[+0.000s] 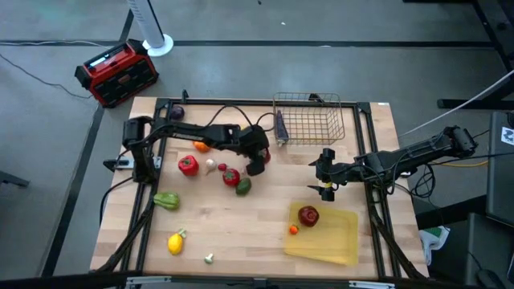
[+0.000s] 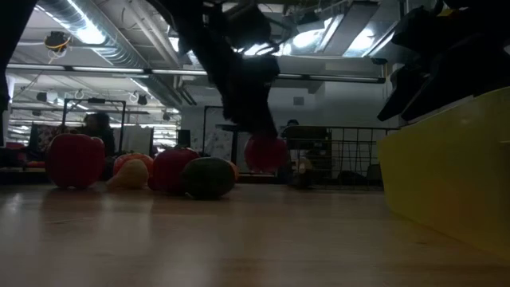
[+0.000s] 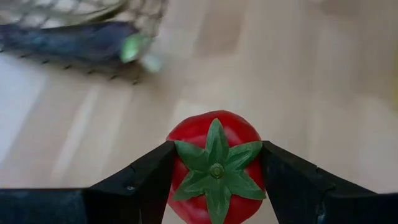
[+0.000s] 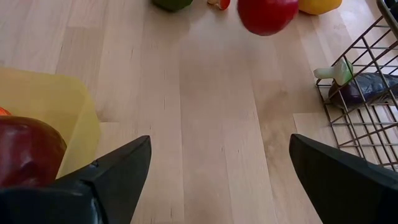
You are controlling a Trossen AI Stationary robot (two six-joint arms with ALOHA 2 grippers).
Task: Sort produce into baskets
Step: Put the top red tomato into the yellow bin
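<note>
Two grippers are in view. We see the left gripper (image 3: 214,180) clamped on a red tomato (image 3: 214,163), carried above the table (image 1: 241,233) near centre, at about 8 o'clock from the wire basket (image 1: 309,120). We see the right gripper (image 4: 217,168) spread wide and empty, hovering at 12 o'clock from the yellow tray (image 1: 333,237), which holds an apple (image 1: 308,215). An eggplant (image 4: 367,87) lies in the basket. Loose produce, including a red pepper (image 1: 187,165) and a lemon (image 1: 174,243), lies around 9 o'clock from centre.
</note>
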